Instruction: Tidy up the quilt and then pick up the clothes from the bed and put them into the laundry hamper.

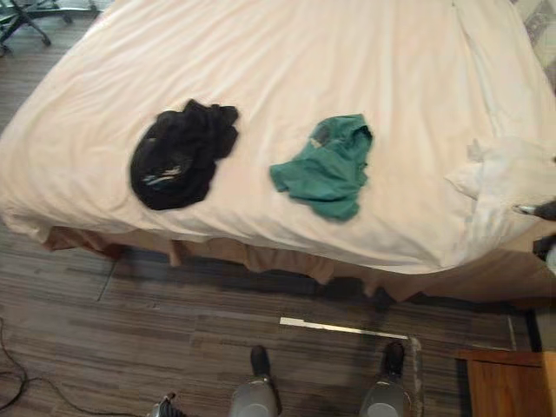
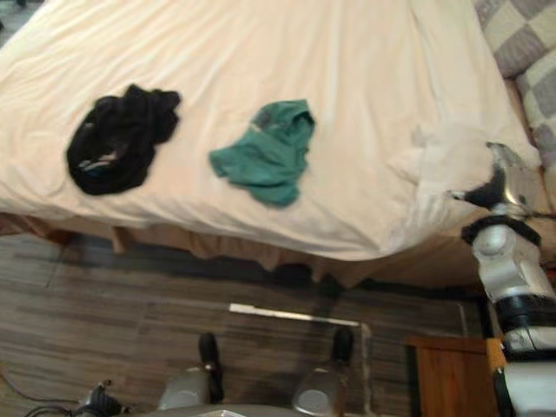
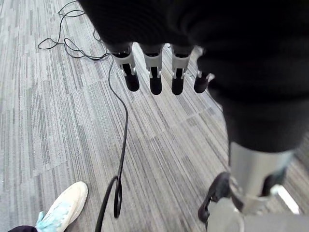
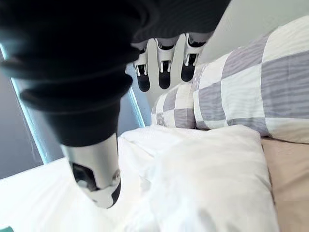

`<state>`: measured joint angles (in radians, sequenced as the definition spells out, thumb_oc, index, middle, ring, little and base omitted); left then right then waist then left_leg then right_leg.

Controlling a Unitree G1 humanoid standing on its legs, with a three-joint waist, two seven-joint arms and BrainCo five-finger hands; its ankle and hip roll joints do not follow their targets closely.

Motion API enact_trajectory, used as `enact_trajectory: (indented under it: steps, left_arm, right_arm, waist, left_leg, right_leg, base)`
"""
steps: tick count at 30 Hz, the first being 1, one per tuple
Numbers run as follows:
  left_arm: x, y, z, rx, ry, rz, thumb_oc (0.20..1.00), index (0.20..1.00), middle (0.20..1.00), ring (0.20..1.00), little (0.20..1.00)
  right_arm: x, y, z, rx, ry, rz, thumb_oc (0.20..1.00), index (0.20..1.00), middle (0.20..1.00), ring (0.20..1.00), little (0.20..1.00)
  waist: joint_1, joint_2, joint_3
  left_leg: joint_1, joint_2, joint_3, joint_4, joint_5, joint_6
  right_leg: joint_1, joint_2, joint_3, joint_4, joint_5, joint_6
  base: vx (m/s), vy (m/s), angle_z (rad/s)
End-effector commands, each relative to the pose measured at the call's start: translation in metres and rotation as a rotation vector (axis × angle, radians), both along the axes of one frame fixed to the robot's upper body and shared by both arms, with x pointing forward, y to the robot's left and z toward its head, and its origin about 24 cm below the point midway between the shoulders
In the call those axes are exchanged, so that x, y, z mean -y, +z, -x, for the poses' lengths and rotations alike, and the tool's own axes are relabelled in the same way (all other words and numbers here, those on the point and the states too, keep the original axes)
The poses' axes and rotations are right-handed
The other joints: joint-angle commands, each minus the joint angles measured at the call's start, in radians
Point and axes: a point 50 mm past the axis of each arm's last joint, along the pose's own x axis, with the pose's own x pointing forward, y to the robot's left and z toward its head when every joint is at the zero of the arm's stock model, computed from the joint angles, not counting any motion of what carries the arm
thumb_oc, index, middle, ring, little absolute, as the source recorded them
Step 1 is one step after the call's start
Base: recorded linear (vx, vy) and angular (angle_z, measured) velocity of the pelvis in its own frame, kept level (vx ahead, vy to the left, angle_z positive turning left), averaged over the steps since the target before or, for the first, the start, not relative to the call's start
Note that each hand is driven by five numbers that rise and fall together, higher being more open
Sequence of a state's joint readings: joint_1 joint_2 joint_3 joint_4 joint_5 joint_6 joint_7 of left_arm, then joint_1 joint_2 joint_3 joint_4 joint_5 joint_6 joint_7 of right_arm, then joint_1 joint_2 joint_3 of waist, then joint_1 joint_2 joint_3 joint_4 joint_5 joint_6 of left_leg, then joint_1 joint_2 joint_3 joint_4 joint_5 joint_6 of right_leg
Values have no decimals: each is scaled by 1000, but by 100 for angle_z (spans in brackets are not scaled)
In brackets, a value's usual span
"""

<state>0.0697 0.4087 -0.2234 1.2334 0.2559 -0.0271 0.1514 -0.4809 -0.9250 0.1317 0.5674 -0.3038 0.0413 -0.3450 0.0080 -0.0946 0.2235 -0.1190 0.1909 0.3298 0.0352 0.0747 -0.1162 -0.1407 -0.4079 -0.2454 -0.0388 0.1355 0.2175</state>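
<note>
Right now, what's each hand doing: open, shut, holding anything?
Left hand: open, fingers straight, hanging over the floor, holding nothing.
Right hand: open, fingers straight above the folded quilt corner near the checked pillows, holding nothing.

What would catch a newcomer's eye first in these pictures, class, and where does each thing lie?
First, two crumpled garments on the pale quilt: a black garment towards the robot's left and a green garment beside it, apart from each other, both near the bed's front edge. Next, the right robot hand at the bed's right corner, over a bunched white fold of quilt, with checked pillows behind.
</note>
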Motion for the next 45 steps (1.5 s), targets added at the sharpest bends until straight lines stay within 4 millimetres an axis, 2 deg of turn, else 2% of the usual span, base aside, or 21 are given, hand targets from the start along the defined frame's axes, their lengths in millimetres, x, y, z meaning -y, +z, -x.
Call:
enact_trajectory:
  steps: [1, 3, 4, 5, 6, 7, 10, 11, 17, 22, 23, 29, 30, 31, 32, 36, 37, 38, 39, 40, 45]
  left_arm:
    - [14, -1, -20, 62, -54, 20, 1000, 1000, 1000, 1000, 1000]
    - [18, -1, -27, 90, -61, 28, 1000, 1000, 1000, 1000, 1000]
    - [23, 2, -42, 131, -90, 30, 1000, 1000, 1000, 1000, 1000]
    - [24, 2, -43, 132, -89, 31, 1000, 1000, 1000, 1000, 1000]
    - [25, 3, -49, 150, -103, 30, 1000, 1000, 1000, 1000, 1000]
    - [27, 5, -53, 180, -119, 24, 1000, 1000, 1000, 1000, 1000]
    - [34, 2, -54, 166, -143, 37, 1000, 1000, 1000, 1000, 1000]
    - [29, 6, -60, 184, -149, 21, 1000, 1000, 1000, 1000, 1000]
    - [22, 8, -63, 161, -154, -4, 1000, 1000, 1000, 1000, 1000]
    - [25, 6, -63, 146, -175, -1, 1000, 1000, 1000, 1000, 1000]
    - [26, 7, -69, 160, -180, 1, 1000, 1000, 1000, 1000, 1000]
    - [38, 9, -85, 207, -185, 36, 1000, 1000, 1000, 1000, 1000]
    - [40, 10, -87, 212, -176, 44, 1000, 1000, 1000, 1000, 1000]
    - [41, 9, -86, 213, -161, 59, 1000, 1000, 1000, 1000, 1000]
    - [40, 9, -86, 211, -162, 57, 1000, 1000, 1000, 1000, 1000]
    - [39, 4, -73, 177, -122, 65, 1000, 1000, 1000, 1000, 1000]
    - [36, 3, -69, 163, -110, 62, 1000, 1000, 1000, 1000, 1000]
    - [37, 1, -63, 145, -94, 65, 1000, 1000, 1000, 1000, 1000]
    - [36, 1, -63, 144, -97, 62, 1000, 1000, 1000, 1000, 1000]
    - [35, -4, -47, 90, -69, 58, 1000, 1000, 1000, 1000, 1000]
    - [41, -13, -21, -35, -105, 50, 1000, 1000, 1000, 1000, 1000]
  right_arm:
    - [-1, 77, -15, 144, 19, 124, 1000, 1000, 1000, 1000, 1000]
    - [-1, 88, -19, 158, 18, 145, 1000, 1000, 1000, 1000, 1000]
    - [6, 102, -17, 171, -14, 171, 1000, 1000, 1000, 1000, 1000]
    - [6, 103, -17, 172, -14, 173, 1000, 1000, 1000, 1000, 1000]
    - [7, 112, -18, 174, -23, 187, 1000, 1000, 1000, 1000, 1000]
    - [-7, 130, -27, 220, 18, 201, 1000, 1000, 1000, 1000, 1000]
    - [-1, 148, -25, 264, -16, 190, 1000, 1000, 1000, 1000, 1000]
    - [-12, 173, -30, 332, 12, 182, 1000, 1000, 1000, 1000, 1000]
    - [-15, 223, -24, 456, 27, 91, 1000, 1000, 1000, 1000, 1000]
    - [-11, 229, -23, 447, 10, 51, 1000, 1000, 1000, 1000, 1000]
    - [-6, 225, -24, 423, -6, 35, 200, 200, 200, 200, 200]
    - [32, 187, -18, 371, -131, -157, 200, 200, 200, 200, 200]
    - [40, 173, -16, 354, -156, -196, 200, 200, 200, 200, 200]
    - [58, 141, -8, 296, -213, -261, 200, 200, 200, 200, 200]
    - [59, 140, -8, 295, -215, -263, 200, 200, 200, 200, 200]
    - [92, 79, 20, 254, -337, -414, 200, 200, 200, 200, 200]
    - [98, 61, 28, 232, -372, -435, 322, 322, 322, 322, 322]
    - [105, 47, 38, 216, -417, -447, 721, 721, 721, 721, 721]
    - [106, 46, 39, 216, -419, -449, 1000, 1000, 1000, 1000, 1000]
    - [121, 10, 68, 175, -539, -447, 1000, 1000, 1000, 1000, 1000]
    - [139, -44, 130, 284, -759, -601, 1000, 1000, 1000, 1000, 1000]
  waist:
    - [26, 61, 0]
    - [26, 75, 15]
    - [26, 96, 49]
    - [23, 99, 50]
    - [26, 97, 69]
    - [56, 90, 126]
    - [30, 107, 142]
    - [50, 110, 174]
    - [49, 114, 207]
    - [45, 109, 226]
    - [44, 107, 232]
    - [33, 111, 247]
    - [29, 113, 246]
    - [24, 112, 239]
    - [26, 110, 239]
    - [8, 101, 197]
    - [8, 97, 186]
    - [0, 95, 171]
    - [3, 93, 171]
    - [-20, 89, 117]
    - [-42, 78, 14]
  left_leg:
    - [85, 245, 20, -40, 75, -146]
    - [63, 267, 11, -12, 124, -146]
    - [14, 286, 37, 29, 195, -146]
    - [12, 287, 33, 30, 195, -146]
    - [-6, 258, 34, 42, 173, -139]
    - [-105, 109, -86, 77, 55, -97]
    - [-108, 105, -17, 37, 51, -88]
    - [-137, 93, -21, 8, 77, -95]
    - [-190, 129, 8, -79, 167, -137]
    - [-225, 141, -4, -95, 184, -141]
    - [-233, 140, -11, -93, 188, -141]
    - [-243, 130, -54, -74, 181, -134]
    - [-236, 126, -60, -73, 178, -133]
    - [-218, 121, -73, -75, 172, -132]
    - [-217, 121, -73, -75, 172, -132]
    - [-146, 113, -90, -93, 153, -128]
    - [-131, 112, -94, -97, 151, -126]
    - [-111, 112, -96, -99, 141, -126]
    - [-114, 111, -97, -100, 145, -125]
    - [-55, 110, -90, -106, 120, -121]
    - [11, 101, -88, -116, 89, -109]
  right_leg:
    - [14, 79, -3, 17, -33, 44]
    - [15, 101, -15, 9, -44, 44]
    - [31, 122, -57, -2, -68, 44]
    - [33, 123, -60, -3, -67, 44]
    - [30, 128, -67, -1, -76, 44]
    - [-1, 146, -30, 10, -80, 34]
    - [-19, 171, -52, 9, -87, 28]
    - [-86, 183, -32, 13, -76, 28]
    - [-213, 189, -41, 33, -36, 34]
    - [-255, 202, -27, 35, -33, 32]
    - [-258, 205, -21, 36, -36, 29]
    - [-244, 222, -12, 44, -55, 9]
    - [-234, 224, -12, 44, -58, 6]
    - [-211, 227, -13, 43, -65, 3]
    - [-209, 227, -13, 43, -65, 3]
    - [-134, 235, -14, 24, -71, 3]
    - [-121, 235, -11, 17, -68, 3]
    - [-100, 234, -10, 12, -71, 5]
    - [-102, 233, -10, 11, -68, 4]
    - [-43, 231, -12, -7, -75, 8]
    - [33, 229, -13, -34, -79, 13]
  base:
    - [154, -311, -32]
    - [56, -247, -51]
    - [-1, -168, -30]
    - [8, -245, 6]
    - [-57, -229, 39]
    - [-64, -222, 44]
    - [-116, -170, -3]
    - [-109, -49, 2]
    - [-108, -74, -15]
    - [-60, -58, 2]
    - [-51, -79, 5]
    - [-19, -55, 12]
    - [20, -31, 16]
    - [21, -20, 16]
    - [36, -11, 22]
    - [83, 0, 25]
    - [131, 16, 20]
    - [68, 9, 19]
    - [207, 61, 7]
    - [211, 90, 6]
    - [180, 77, 12]
